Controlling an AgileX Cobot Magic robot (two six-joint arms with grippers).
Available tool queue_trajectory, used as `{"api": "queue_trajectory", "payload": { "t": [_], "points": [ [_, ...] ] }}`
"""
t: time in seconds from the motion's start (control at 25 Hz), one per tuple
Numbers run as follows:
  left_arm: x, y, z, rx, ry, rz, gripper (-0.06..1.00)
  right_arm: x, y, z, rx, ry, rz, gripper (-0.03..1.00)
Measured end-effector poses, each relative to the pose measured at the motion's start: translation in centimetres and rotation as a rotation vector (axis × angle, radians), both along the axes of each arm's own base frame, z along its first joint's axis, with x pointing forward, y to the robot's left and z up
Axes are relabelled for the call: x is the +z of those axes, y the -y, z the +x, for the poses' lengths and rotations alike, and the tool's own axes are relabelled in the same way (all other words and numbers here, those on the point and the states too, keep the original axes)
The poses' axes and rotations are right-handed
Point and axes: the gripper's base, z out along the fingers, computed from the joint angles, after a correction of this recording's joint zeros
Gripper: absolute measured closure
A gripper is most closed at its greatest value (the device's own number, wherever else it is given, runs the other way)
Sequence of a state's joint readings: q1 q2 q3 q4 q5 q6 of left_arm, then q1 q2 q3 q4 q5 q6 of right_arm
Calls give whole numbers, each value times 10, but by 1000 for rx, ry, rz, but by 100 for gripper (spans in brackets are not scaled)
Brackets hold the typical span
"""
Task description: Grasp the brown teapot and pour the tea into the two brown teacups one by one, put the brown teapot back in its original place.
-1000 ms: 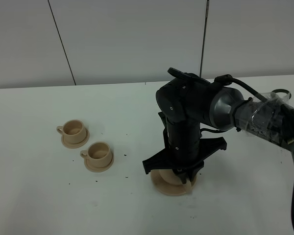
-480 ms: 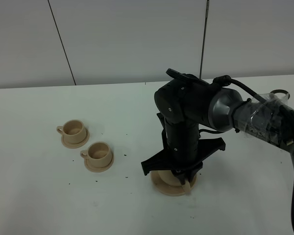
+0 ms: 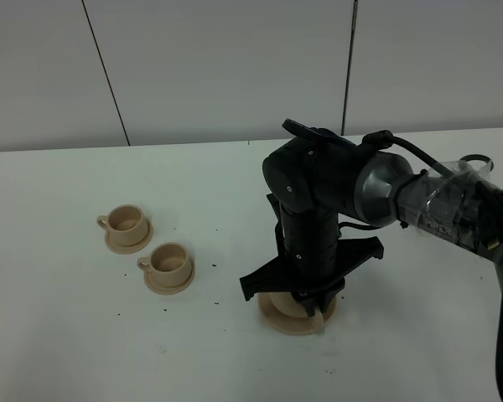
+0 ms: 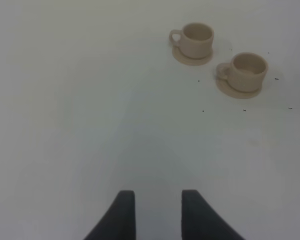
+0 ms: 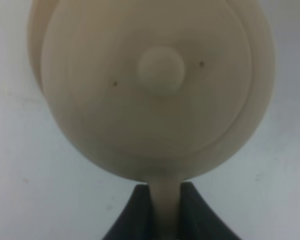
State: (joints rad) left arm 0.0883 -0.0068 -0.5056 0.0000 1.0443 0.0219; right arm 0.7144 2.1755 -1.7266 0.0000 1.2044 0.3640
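The white bench fills the scene, with a pale panelled wall at its far edge. The right arm, black and bulky, reaches in from the right and points steeply down at the near middle of the bench.

Under it is the brown teapot, mostly hidden by the arm in the high view. The right wrist view looks straight down on its round lid and the lid knob. The teapot is over the wide saucer, whose rim shows to the near left of the arm. I cannot tell whether the pot rests on the saucer or is just above it.

The right tool is clenched on the teapot's loop handle. One dark finger presses each side of the handle, and the pot's body lies directly beyond the fingertips.

The two brown teacups stand well to the left of the teapot, each upright on its own small saucer. The farther cup and the nearer cup are close together but apart, with their handles turned left. A few dark specks dot the bench near them.

The left tool is released, its two fingers apart over bare bench, well short of the cups. It holds nothing.
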Motion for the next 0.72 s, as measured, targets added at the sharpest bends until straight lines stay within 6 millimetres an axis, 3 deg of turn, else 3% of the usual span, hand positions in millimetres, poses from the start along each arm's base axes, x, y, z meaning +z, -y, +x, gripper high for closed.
{"api": "queue_trajectory", "payload": {
  "t": [0.52, 0.72],
  "points": [
    [0, 0, 0, 0, 0, 0, 65, 0, -2, -2, -16, -25, 27, 87],
    [0, 0, 0, 0, 0, 0, 65, -6, -4, -4, -24, -56, 29, 82]
  ]
}}
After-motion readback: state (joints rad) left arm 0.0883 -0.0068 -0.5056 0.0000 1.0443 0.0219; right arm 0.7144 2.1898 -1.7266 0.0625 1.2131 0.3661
